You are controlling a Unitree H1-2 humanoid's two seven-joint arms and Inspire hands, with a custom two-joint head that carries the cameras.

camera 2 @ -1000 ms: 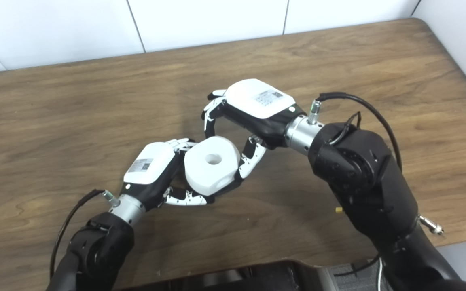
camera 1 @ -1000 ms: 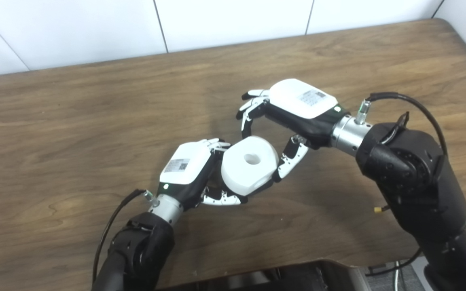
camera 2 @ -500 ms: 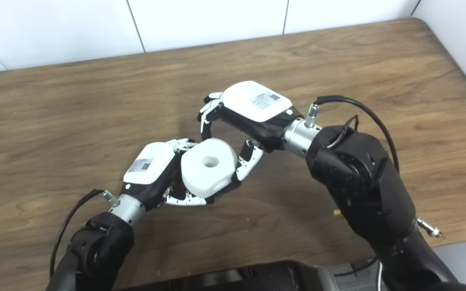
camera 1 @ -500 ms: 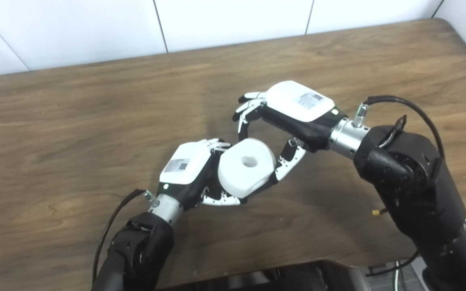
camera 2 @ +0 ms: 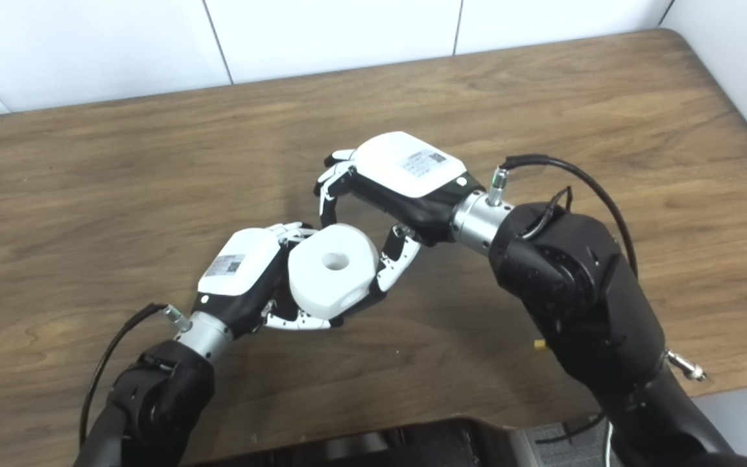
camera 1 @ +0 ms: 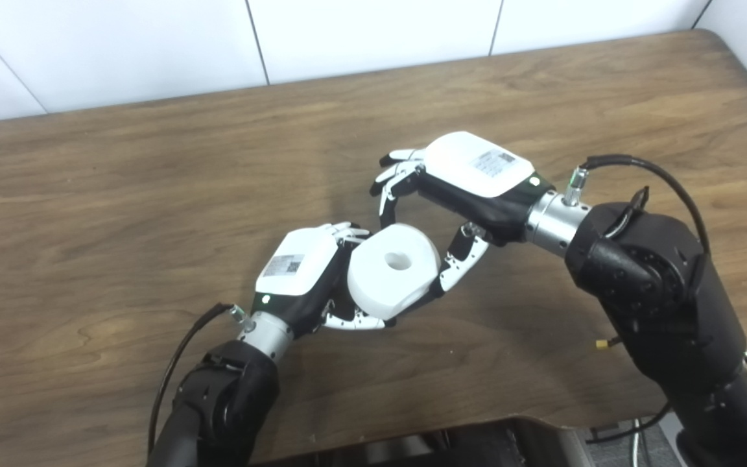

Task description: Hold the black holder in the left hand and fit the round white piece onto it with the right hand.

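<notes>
Seemingly rigid, light and smooth, the round white piece [camera 1: 393, 270] was pinched at its rim above the table [camera 1: 120, 194] by the right hand [camera 1: 461, 194], against the left hand [camera 1: 302, 275], whose own grasp could not be told.

The round piece [camera 1: 393, 269] is being flanked above the table [camera 1: 120, 194], the left hand [camera 1: 302, 275] to its left, the right hand [camera 1: 461, 188] behind and right.

Bright even overhead light, soft shadows beneath the hands at frame centre, slight overall softness, no glare
</notes>
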